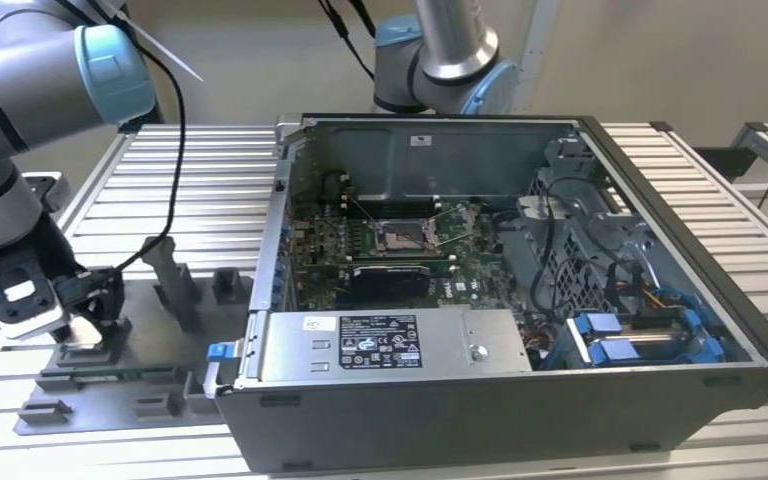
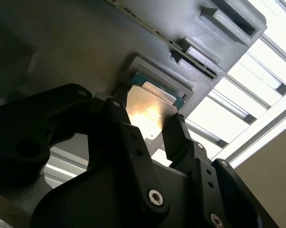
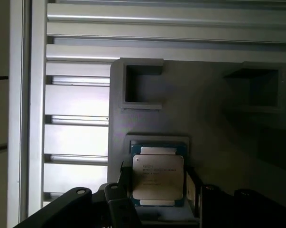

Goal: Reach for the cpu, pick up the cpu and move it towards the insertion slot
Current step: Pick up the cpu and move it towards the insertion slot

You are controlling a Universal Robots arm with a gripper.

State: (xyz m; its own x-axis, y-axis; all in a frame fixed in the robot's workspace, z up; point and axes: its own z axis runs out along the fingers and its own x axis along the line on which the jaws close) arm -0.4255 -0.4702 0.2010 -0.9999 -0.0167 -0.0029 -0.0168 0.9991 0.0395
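Observation:
The cpu, a flat square chip with a silvery top and a thin rim, lies in a shallow pocket of the grey fixture. In both wrist views my gripper has one black finger against each side of the cpu, shut on it while it still sits low in the pocket. In the exterior view my gripper is down at the fixture on the exterior view's left. The insertion slot, a silver-framed socket with a dark centre, sits on the green board inside the open computer case.
The open computer case fills the exterior view's middle and right, with a silver power supply at its front and blue drive brackets beside it. Upright grey fixture posts stand between my gripper and the case. A second arm rises behind the case.

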